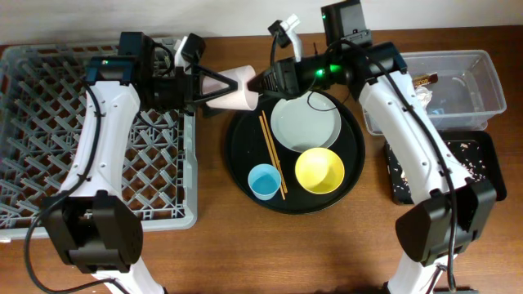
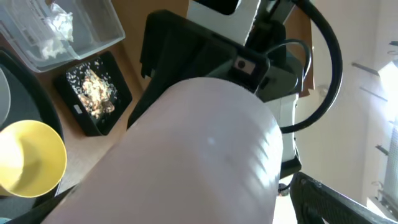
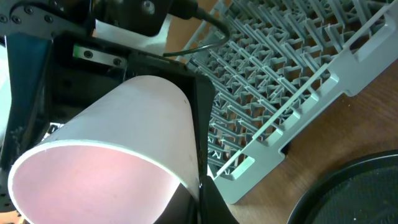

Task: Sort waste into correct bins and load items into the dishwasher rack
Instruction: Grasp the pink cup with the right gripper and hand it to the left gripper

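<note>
Two sets of jaws faced each other above table (image 1: 245, 253), between dishwasher rack (image 1: 49, 122) and round black tray (image 1: 237, 155). In air: pink cup (image 1: 239, 88), on its side, mouth toward right arm (image 1: 400, 122). Right jaws pinched shut on cup rim. Left jaws wide, flanking cup base; contact unclear. On round tray: plate (image 1: 306, 122), yellow bowl (image 1: 319, 170), blue cup (image 1: 264, 180), chopsticks (image 1: 272, 155). Clear tub (image 1: 482, 82), black rectangular tray (image 1: 482, 163) at right, right arm crossing both.

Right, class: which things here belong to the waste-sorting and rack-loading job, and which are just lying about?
Job: pink cup, blue cup, yellow bowl, plate, chopsticks, rack, clear tub, black bin tray, tissue, food scraps.
Lying about: round black tray.
</note>
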Robot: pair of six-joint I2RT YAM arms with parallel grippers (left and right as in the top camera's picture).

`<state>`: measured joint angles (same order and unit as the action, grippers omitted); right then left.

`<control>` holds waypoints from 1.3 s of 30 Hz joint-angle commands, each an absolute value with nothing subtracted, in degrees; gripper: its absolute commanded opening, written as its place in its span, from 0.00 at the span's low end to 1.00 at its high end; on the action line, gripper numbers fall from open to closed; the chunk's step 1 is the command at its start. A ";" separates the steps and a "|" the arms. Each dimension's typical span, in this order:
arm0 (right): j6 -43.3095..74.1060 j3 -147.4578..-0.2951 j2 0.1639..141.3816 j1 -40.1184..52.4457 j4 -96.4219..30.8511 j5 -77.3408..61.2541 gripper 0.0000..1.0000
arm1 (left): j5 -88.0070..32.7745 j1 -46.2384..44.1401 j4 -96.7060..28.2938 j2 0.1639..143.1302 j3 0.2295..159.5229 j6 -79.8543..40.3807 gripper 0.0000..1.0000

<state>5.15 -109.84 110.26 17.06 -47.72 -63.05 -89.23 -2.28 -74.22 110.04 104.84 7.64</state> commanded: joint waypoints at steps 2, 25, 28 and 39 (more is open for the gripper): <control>4.80 -109.65 110.98 17.28 -47.57 -62.30 0.04 | -90.19 -2.02 -74.26 107.98 104.92 7.33 0.89; 4.78 -109.65 110.98 17.23 -48.86 -62.48 0.41 | -90.19 -1.54 -74.17 107.96 104.92 7.38 0.50; 4.80 -109.65 110.98 17.15 -48.86 -62.50 0.54 | -90.19 -1.52 -73.97 107.98 104.92 7.38 0.50; 4.93 -109.67 110.83 2.83 -53.32 -67.40 0.70 | -86.41 3.29 -70.28 107.98 104.92 7.35 0.50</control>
